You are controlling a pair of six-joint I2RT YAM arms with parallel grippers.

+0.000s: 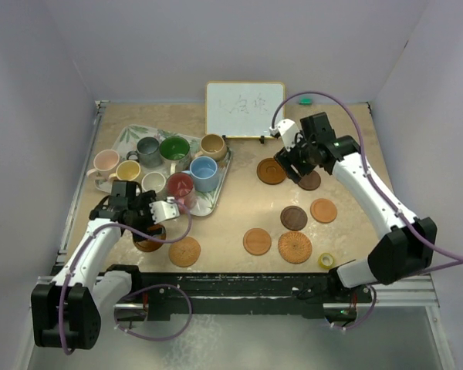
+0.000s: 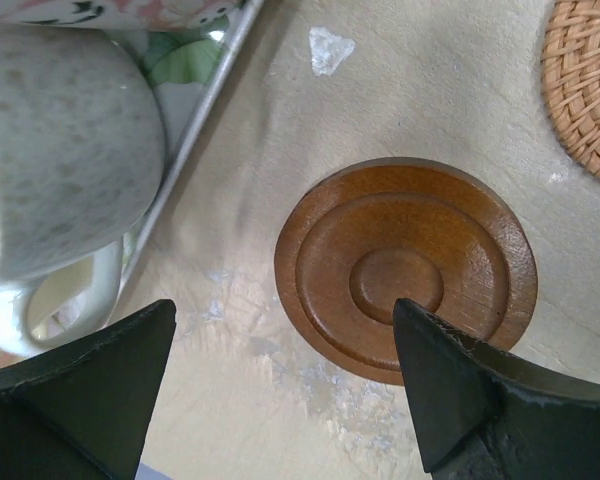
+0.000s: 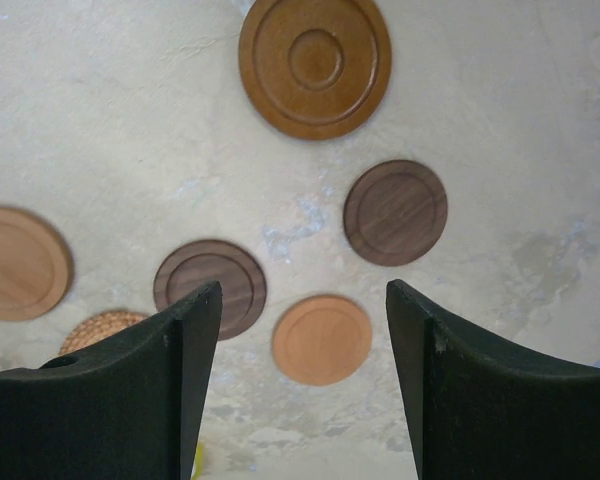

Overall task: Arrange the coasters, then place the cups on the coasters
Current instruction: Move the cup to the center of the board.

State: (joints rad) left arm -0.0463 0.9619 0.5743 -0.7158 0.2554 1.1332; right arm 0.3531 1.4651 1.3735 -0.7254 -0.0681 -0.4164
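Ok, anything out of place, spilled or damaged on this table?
Nothing is spilled or tipped. The only stray item is a small yellow tape roll at the near right edge of the table, beside the woven tan coaster. A small white fleck also lies on the surface near the rim of the leaf-patterned tray.

Table [image 1: 239, 212] bears tray [image 1: 129, 137], coasters [image 1: 295, 247], tape roll [image 1: 326, 261] (yellow), whiteboard [image 1: 245, 109].

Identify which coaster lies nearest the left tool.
The ringed brown wooden coaster directly below the left tool, beside the tray. The woven coaster lies further off; the rest sit far to its right.
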